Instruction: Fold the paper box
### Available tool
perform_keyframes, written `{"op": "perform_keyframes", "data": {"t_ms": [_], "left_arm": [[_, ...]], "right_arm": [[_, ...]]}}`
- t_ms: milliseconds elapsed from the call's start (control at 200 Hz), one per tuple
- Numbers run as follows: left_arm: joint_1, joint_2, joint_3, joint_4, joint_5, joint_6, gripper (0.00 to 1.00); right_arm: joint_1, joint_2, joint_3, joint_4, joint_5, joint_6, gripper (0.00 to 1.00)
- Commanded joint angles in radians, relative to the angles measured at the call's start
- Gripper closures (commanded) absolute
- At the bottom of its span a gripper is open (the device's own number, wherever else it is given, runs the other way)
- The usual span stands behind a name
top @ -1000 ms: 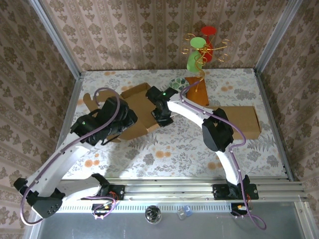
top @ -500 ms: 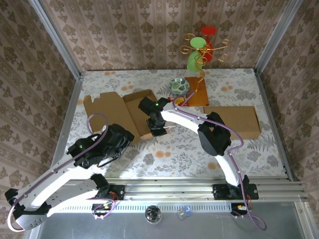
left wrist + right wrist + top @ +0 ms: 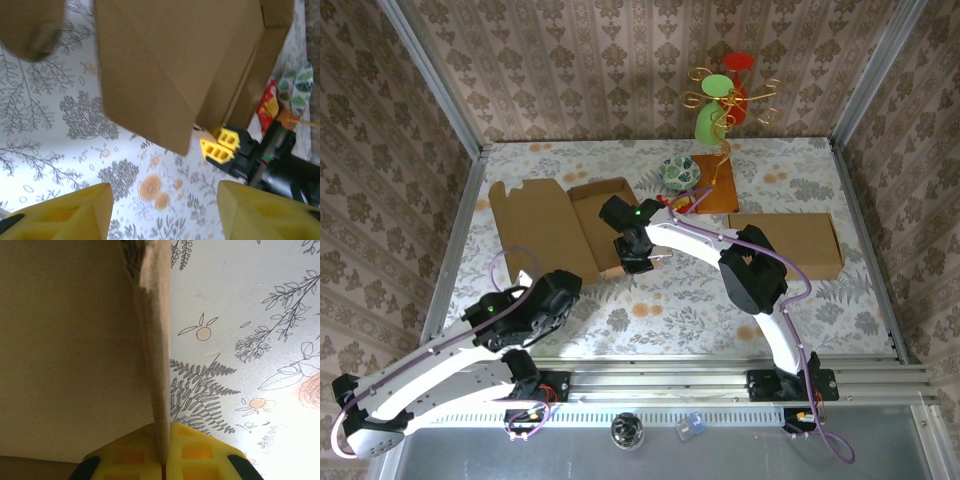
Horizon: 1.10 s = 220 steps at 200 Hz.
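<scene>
**State.** The paper box (image 3: pixel 542 225) lies at the far left of the desk (image 3: pixel 700 300). One large panel is flat, and the tray half beside it has its walls partly raised. The right jaws are closed on the tray's near wall. In the right wrist view the yellow pads (image 3: pixel 131 456) pinch a thin upright cardboard edge. The left jaws are open and hold nothing, with the fingers (image 3: pixel 60 212) wide apart over bare desk, just short of the flat panel's near corner.

**Risks (judgement).**
- The right grip bites only a narrow strip of wall, and that edge looks frayed at its far end. A twist or hard pull could tear it. It could also slip out, letting the wall drop back.
- Nothing pins the flat panel. If the right arm lifts or swings, the whole box may slide across the desk rather than crease at a fold line.
- The panel corner sits low on the desk. The left fingers might shove it instead of getting under it, pushing the box toward the bowl (image 3: pixel 678 172) and the wire stand (image 3: pixel 717 190).
- Both arms work near the same corner, so a clash is possible.

**Hidden or unclear.**
- In the top view the right arm covers the tray's near right corner, so I cannot tell whether any flap there is tucked.
- The left wrist view is blurred. A rounded brown shape (image 3: pixel 30 25) at its upper left is cut off and I cannot identify it.
- Fold lines on the flat panel are not discernible.
- A red packet (image 3: pixel 267 105) by the bowl is partly hidden.
</scene>
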Motion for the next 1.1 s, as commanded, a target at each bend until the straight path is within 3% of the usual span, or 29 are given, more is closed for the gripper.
{"op": "perform_keyframes", "data": {"t_ms": [0, 475, 540, 695, 840, 960, 1095], "left_arm": [[-0.009, -0.017, -0.064, 0.04, -0.087, -0.082, 0.47], [0.048, 0.026, -0.122, 0.172, -0.198, 0.036, 0.65], [0.071, 0.028, -0.13, 0.198, -0.204, 0.088, 0.7], [0.142, 0.031, -0.134, 0.241, -0.177, 0.23, 1.0], [0.164, 0.039, -0.103, 0.189, -0.175, 0.278, 1.0], [0.18, 0.038, -0.083, 0.155, -0.158, 0.318, 1.0], [0.2, 0.039, -0.066, 0.119, -0.132, 0.36, 1.0]], "right_arm": [[-0.006, -0.035, -0.018, 0.01, -0.024, 0.128, 1.0], [-0.005, -0.042, -0.045, 0.031, -0.048, 0.127, 1.0], [-0.003, -0.044, -0.048, 0.032, -0.049, 0.126, 1.0], [-0.002, -0.046, -0.053, 0.029, -0.056, 0.124, 1.0], [0.002, -0.045, -0.061, 0.039, -0.069, 0.116, 1.0], [0.005, -0.05, -0.069, 0.061, -0.071, 0.102, 0.79], [0.01, -0.073, -0.086, 0.101, -0.062, 0.089, 0.65]]}}
